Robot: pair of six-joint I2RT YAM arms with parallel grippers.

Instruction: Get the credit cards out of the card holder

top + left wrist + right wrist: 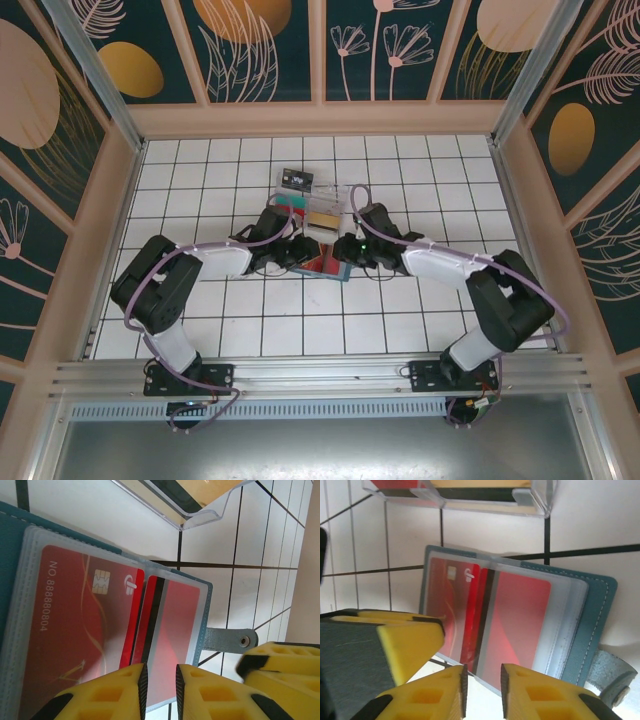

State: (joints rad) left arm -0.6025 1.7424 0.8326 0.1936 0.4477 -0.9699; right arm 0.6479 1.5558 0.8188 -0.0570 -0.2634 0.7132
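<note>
The left gripper (160, 692) holds its two yellow fingers close together, with only a thin slit between them, and the right gripper (482, 692) looks the same. The edge of a clear sleeve lies at each slit, but I cannot tell if it is pinched. The left arm (215, 260) and the right arm (440, 262), both bent at the elbow, reach inward from the two sides and meet low over the middle of the tiled table (420, 320). There lies one card holder (596, 630), teal and opened flat, with its snap tab (227, 640) sticking out. In its sleeves are two credit cards: a red card with a chip (85, 630) and a printed number, and a red card with a black stripe (175, 625). Just beyond stands one clear tray (335, 212), and behind it one small black card (297, 180)
</note>
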